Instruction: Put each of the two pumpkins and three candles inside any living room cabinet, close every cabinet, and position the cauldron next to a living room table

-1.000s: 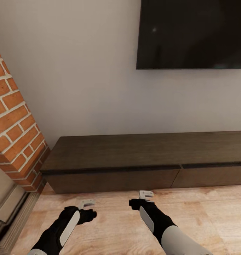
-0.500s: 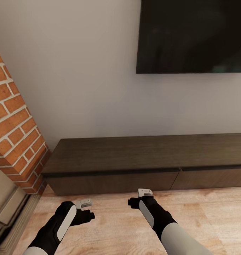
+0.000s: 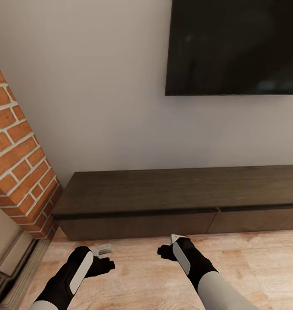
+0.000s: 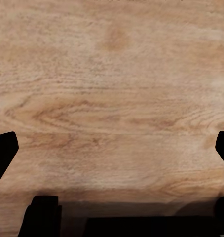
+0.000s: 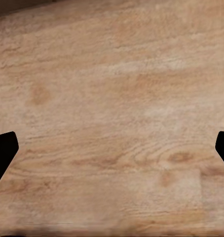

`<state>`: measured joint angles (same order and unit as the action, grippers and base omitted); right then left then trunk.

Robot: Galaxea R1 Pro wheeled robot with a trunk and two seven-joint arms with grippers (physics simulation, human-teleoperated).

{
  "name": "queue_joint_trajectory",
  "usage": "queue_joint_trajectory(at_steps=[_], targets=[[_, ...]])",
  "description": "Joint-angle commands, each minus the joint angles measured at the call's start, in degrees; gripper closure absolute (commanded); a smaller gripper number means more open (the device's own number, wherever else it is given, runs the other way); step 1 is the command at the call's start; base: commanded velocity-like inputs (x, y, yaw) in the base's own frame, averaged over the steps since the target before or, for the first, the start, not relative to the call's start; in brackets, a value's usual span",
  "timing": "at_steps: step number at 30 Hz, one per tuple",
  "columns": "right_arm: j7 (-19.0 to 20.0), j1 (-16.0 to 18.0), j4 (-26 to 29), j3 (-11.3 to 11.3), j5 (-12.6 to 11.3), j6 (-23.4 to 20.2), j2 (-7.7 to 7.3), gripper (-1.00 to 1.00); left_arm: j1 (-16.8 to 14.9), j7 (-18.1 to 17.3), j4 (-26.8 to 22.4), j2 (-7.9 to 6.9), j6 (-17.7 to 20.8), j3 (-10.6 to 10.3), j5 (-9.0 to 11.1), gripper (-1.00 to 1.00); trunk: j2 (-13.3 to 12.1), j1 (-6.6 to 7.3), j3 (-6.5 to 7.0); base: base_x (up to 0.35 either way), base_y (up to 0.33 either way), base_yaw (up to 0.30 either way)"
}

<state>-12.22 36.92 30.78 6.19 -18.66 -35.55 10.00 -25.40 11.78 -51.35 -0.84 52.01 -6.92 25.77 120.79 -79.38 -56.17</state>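
The big wall (image 3: 99, 86) has a black TV (image 3: 234, 45) w/ a brick fireplace (image 3: 17, 172) beside it. The long dark cabinet (image 3: 163, 193) sits low on the wood floor (image 3: 258, 258), drawers shut. It looks heavy & stiff, w/ flat fronts and no handles, so I'd pull at a drawer's top edge. Left gripper (image 3: 104, 249) & right gripper (image 3: 177, 237) hang near the floor, both wide apart, holding nothing.

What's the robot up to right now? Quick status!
Left gripper and right gripper open, empty, over wood floor. Cabinet ahead, drawers shut. Nothing in the way.
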Motion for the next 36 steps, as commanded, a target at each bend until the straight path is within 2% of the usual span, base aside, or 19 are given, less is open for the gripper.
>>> queue_joint_trajectory(at_steps=[1,7,9,11,12,14,17,23,27,32,36], targets=[[0.0,-0.13,0.0,0.01,0.01,-0.03,0.0,-1.0,0.0,0.0,0.01,-0.04,-0.05,0.0,0.0,-1.0,-0.42,0.23,0.19,0.0,0.0,0.0],[0.14,-0.48,-0.05,0.03,-0.04,0.29,0.0,-1.0,0.02,0.11,0.92,-0.27,-0.34,-0.04,-0.01,-1.0,-2.82,1.54,1.26,-0.046,0.0,0.0],[0.17,-0.77,-0.12,0.04,-0.02,0.38,0.0,-1.0,0.1,0.16,2.08,-0.3,-0.49,-0.07,-0.02,-1.0,-3.62,1.98,1.62,-0.233,0.0,0.0],[0.16,-1.98,-0.07,0.04,0.19,0.49,0.0,-1.0,0.14,0.22,5.33,-0.47,-1.36,-0.04,-0.06,-1.0,-4.43,2.42,1.98,-0.272,0.0,0.0],[0.0,-4.26,-0.09,0.22,0.66,0.69,0.0,-1.0,0.17,0.25,11.48,-0.78,-6.27,-0.07,-0.09,-1.0,-4.83,2.64,2.16,-0.077,0.0,0.0],[-0.01,-7.33,-0.45,0.28,0.88,2.91,0.0,-1.0,0.17,0.26,17.71,-0.87,-11.65,-0.1,-0.13,-1.0,-5.63,3.08,2.52,-0.032,0.0,0.0],[0.11,-10.89,-0.57,0.26,0.95,6.94,0.0,-1.0,0.18,0.26,24.52,-0.9,-18.55,-0.45,-0.18,-1.0,-6.83,3.74,3.06,-0.011,0.0,0.0],[0.02,-14.14,-0.72,0.32,0.83,8.81,0.0,-1.0,0.18,0.26,33.67,-0.91,-28.83,-0.89,-0.25,-1.0,-9.24,5.06,4.13,-0.004,0.0,0.0],[-0.06,-14.77,-2.42,0.72,0.98,10.79,0.0,-1.0,0.18,0.2,37.73,-1.0,-33.65,-1.0,-0.23,-1.0,-10.84,5.94,4.85,-0.123,0.0,0.0],[-0.09,-14.85,-3.33,0.84,1.07,11.35,0.0,-1.0,0.27,0.37,38.8,-1.1,-34.8,-1.14,-0.18,-1.0,-12.85,7.03,5.75,-0.045,0.0,0.0],[-0.09,-15.08,-3.72,0.84,0.98,11.52,0.0,-1.0,0.41,0.43,41.77,-1.12,-37.81,-1.19,-0.18,-1.0,-14.45,7.91,6.47,-0.006,0.0,0.0]])
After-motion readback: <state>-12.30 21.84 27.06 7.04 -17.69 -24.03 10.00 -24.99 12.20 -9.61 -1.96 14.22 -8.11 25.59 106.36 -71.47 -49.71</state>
